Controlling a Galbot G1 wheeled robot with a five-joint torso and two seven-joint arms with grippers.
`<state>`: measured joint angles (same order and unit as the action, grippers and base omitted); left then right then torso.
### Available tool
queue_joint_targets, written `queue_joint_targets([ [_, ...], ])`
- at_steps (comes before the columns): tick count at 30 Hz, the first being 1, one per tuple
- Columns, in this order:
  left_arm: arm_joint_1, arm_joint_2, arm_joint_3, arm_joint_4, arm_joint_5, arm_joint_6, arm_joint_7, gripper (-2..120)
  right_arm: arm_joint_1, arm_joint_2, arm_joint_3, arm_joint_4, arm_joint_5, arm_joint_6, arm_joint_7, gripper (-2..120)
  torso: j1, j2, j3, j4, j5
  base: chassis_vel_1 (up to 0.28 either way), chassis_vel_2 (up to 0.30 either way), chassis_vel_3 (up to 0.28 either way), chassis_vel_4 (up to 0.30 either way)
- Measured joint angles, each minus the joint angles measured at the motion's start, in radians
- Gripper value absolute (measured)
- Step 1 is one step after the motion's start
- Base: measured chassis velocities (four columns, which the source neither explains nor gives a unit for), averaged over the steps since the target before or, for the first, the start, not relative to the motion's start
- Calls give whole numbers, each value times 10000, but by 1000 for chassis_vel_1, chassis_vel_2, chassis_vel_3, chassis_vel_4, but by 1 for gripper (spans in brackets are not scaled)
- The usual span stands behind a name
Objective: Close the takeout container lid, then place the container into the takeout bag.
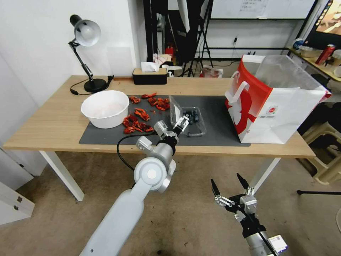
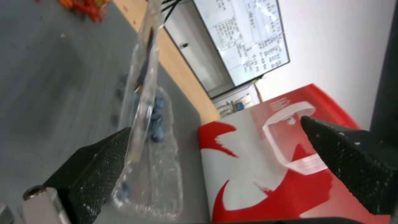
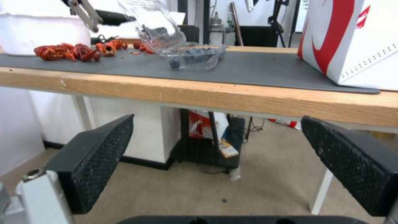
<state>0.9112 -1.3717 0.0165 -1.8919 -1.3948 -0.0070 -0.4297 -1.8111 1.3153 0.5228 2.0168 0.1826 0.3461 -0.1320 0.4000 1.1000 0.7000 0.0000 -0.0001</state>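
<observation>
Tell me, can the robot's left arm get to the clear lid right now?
Probably yes. The left end effector is open and already at the raised lid of the takeout container, with nothing between them.

The left arm is a pale grey-white tube ending in a round silver elbow joint with a white disc on its face, and a black cable loops out beside it. Its silver wrist carries the left end effector (image 1: 183, 124), with thin metal linkages and black tips. The right end effector (image 1: 229, 185) has pointed black fingers (image 3: 99, 155) with a knurled grid texture, silver linkages and a black cable along its wrist.
</observation>
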Motion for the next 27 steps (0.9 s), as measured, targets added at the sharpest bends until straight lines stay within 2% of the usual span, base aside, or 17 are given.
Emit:
queue_joint_targets([
  [6, -39, 16, -46, -2, -87, -19, 271, 100, 6, 18, -13, -7, -45, -6, 33, 100, 1, -1, 0, 0, 0, 0, 0, 0, 0],
  [11, -108, 49, -72, 1, -299, 34, 756, 100, 19, 52, -47, -21, -84, -19, 59, 100, 0, -1, 0, 0, 0, 0, 0, 0, 0],
  [20, -295, 223, -156, 169, -647, 964, 1248, 100, -9, 73, -78, -37, -159, -20, 82, 100, 0, -1, 0, 0, 1, 0, 0, 0, 0],
  [27, -564, 345, -162, 454, -895, 1387, 1705, 100, -5, 58, -88, -70, -167, -19, 91, 100, 0, -1, 0, 0, 0, 0, 0, 0, 0],
])
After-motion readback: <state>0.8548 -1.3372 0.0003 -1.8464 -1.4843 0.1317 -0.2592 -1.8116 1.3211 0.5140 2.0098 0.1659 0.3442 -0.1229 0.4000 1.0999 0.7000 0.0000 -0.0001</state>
